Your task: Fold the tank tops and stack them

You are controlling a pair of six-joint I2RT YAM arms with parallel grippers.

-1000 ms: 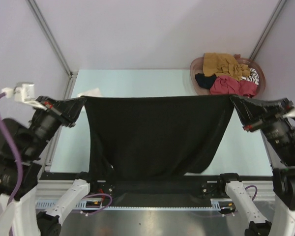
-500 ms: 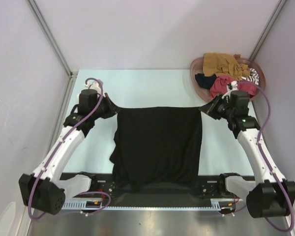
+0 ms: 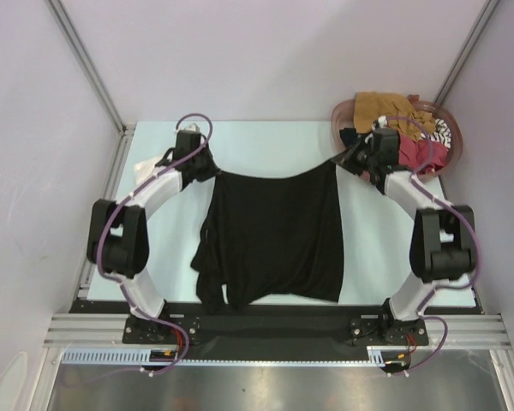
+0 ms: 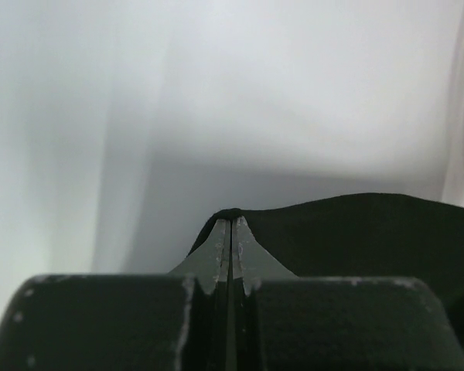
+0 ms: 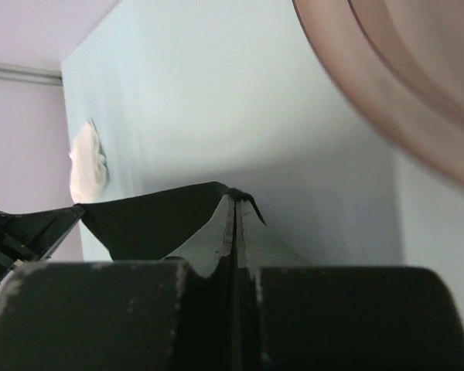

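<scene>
A large black tank top (image 3: 278, 231) hangs spread over the middle of the table, its near hem bunched at the left. My left gripper (image 3: 212, 170) is shut on its far left corner, and my right gripper (image 3: 343, 160) is shut on its far right corner. The far edge sags between them. In the left wrist view the fingertips (image 4: 230, 221) pinch black cloth (image 4: 371, 232). The right wrist view shows the same pinch (image 5: 233, 198) on the black top (image 5: 155, 220). A white tank top (image 3: 146, 165) lies crumpled at the far left, also seen as a white tank top (image 5: 87, 164) in the right wrist view.
A round reddish-brown basket (image 3: 343, 113) stands at the far right corner, holding mustard (image 3: 385, 107), red (image 3: 415, 152) and striped (image 3: 439, 131) garments; its rim (image 5: 387, 85) is close to my right gripper. Metal posts and pale walls enclose the table.
Both arms have swung from high near the camera out to the far side of the table, carrying the black top with them. It still hangs from both grippers.
</scene>
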